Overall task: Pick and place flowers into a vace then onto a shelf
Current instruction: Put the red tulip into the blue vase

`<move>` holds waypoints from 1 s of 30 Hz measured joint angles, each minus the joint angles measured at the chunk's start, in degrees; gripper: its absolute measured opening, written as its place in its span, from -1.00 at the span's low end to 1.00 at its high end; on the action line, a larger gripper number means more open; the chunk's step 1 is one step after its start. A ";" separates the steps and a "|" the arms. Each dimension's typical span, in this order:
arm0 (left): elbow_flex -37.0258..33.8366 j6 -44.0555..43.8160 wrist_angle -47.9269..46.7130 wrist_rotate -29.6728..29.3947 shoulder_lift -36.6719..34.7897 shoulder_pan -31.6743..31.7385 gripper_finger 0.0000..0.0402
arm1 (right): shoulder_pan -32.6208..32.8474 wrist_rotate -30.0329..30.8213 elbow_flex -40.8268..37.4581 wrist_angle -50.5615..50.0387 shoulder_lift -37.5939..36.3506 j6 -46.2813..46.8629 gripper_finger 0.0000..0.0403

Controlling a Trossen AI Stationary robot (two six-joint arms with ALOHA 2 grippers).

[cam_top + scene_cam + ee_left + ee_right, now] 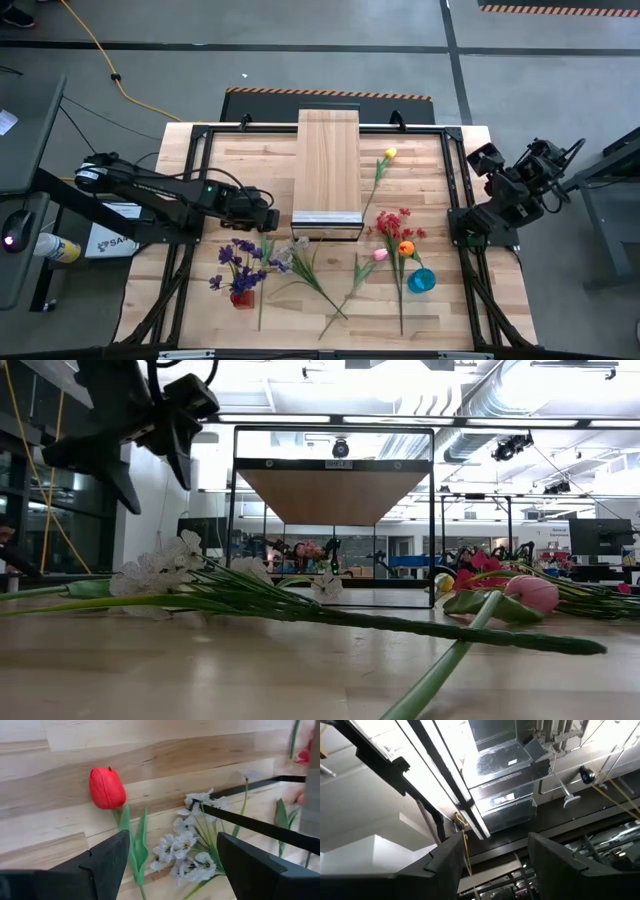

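Note:
My left gripper (268, 222) (172, 855) hangs open above the table, just left of the near end of the shelf (328, 165). Below its spread fingers lie a red tulip (106, 787) and a white spray (185, 845); neither is touched. A purple spray (240, 262) stands in a small red vase nearer the front. Right of the shelf lie a yellow tulip (389, 154), a red spray (395, 222), an orange tulip (406, 248) and a pink tulip (380, 254). The blue vase (421, 280) stands on the table at the near right. My right gripper (492, 850) is raised at the table's right edge, open and pointing at the ceiling.
The shelf stands on a black metal frame whose bottom bar (260, 827) runs beside the white spray. Black rails (195, 180) border the tabletop on the left and right. Long green stems (400, 625) cross the near part of the table.

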 joint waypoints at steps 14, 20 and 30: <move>-0.93 0.34 0.58 1.74 0.79 0.02 0.65 | 0.02 2.91 0.07 1.82 0.00 -5.82 0.00; -0.93 -0.24 1.40 6.29 4.45 0.00 0.65 | 0.02 3.26 0.07 1.84 0.00 -5.86 0.00; -0.82 -1.05 6.21 11.41 11.50 0.00 0.65 | 0.01 4.28 0.07 2.13 -0.15 -5.86 0.01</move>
